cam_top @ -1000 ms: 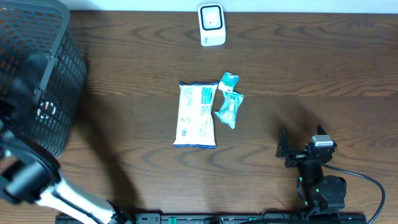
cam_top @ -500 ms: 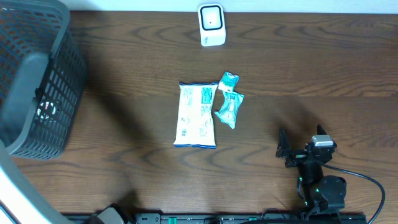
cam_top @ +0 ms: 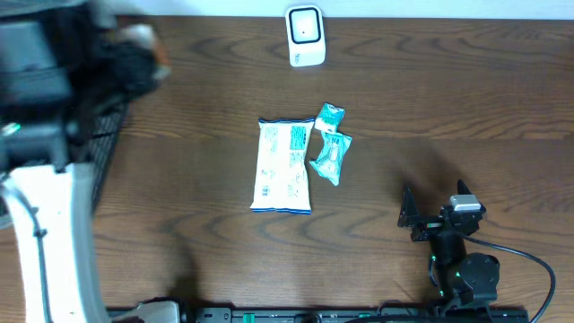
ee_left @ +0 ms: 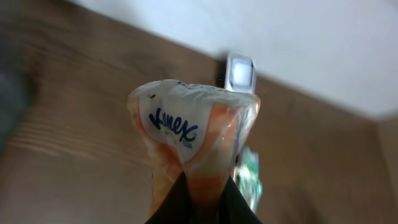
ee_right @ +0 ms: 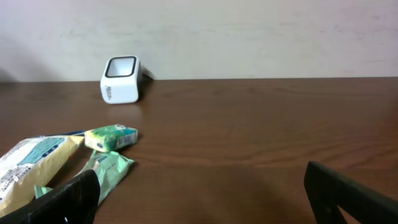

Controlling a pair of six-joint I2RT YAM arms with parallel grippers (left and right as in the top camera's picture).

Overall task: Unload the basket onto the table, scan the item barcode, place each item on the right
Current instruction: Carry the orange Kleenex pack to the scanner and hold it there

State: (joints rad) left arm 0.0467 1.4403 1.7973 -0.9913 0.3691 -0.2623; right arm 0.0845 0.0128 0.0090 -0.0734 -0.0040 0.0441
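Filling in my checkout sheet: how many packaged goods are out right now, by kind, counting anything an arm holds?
Kleenex tissue pack, in the left gripper: 1
Large white-and-blue packet: 1
Small teal packets: 2
Total: 4

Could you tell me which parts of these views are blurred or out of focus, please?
Overhead: the left arm is smeared by motion blur, while the bag and scanner are sharp. Left wrist: the tissue pack is readable, the table behind it soft. Right wrist: evenly sharp.
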